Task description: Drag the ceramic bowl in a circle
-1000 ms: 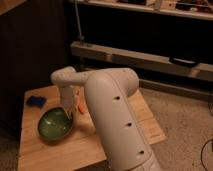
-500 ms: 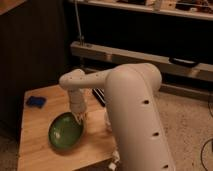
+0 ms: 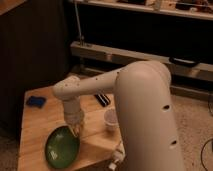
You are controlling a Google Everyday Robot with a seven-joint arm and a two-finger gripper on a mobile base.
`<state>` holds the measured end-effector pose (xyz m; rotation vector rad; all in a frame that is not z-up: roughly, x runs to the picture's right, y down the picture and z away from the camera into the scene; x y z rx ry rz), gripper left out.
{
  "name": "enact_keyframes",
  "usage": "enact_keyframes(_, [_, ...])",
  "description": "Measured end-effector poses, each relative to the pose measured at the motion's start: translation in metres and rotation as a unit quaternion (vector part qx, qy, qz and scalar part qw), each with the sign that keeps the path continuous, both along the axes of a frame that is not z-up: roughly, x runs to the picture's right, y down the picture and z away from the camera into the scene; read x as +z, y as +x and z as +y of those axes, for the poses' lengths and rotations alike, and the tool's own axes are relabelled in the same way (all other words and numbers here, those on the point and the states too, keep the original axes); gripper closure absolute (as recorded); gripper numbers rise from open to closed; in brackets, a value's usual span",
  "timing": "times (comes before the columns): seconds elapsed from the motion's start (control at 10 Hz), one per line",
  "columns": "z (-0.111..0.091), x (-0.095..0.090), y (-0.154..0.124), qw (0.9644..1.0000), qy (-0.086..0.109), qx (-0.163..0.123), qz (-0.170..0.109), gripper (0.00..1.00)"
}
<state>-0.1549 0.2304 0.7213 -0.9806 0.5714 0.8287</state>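
One camera view takes in a wooden table (image 3: 37, 125) with the ceramic bowl (image 3: 61, 147) held up above its front-left part, glossy green and tipped slightly toward the lens. The gripper (image 3: 75, 129) comes down at the bowl's upper-right rim and meets it there, so the bowl spreads out below and to the left of the tool. The gripper is shut on the rim, though the contact falls in shadow under the wrist.

The robot's white arm (image 3: 145, 110) fills the right foreground and hides the table's right side and much of its front edge. A small white cup (image 3: 110, 120) stands near the bowl, to its right, apart from the gripper and partly cut by the arm's outline. A blue object (image 3: 36, 101) rests at the table's far-left corner, well apart from the bowl. A dark flat object (image 3: 102, 99) lies toward the back of the table, its shape hard to make out. A pale metal rail (image 3: 125, 54) crosses the dark background behind the table.
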Motion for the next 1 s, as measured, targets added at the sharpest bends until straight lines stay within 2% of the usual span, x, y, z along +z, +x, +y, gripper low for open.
enact_keyframes(0.2, [0.015, -0.010, -0.022, 0.9994, -0.013, -0.008, -0.031, 1.00])
enact_keyframes(0.5, [0.023, -0.014, -0.066, 0.9966, -0.025, -0.017, -0.076, 1.00])
enact_keyframes(0.7, [0.016, -0.001, -0.093, 0.9959, -0.026, -0.015, -0.085, 1.00])
enact_keyframes(0.9, [0.006, 0.015, -0.106, 0.9962, -0.023, -0.008, -0.084, 1.00])
enact_keyframes(1.0, [-0.008, 0.032, -0.108, 0.9968, -0.018, 0.002, -0.078, 1.00])
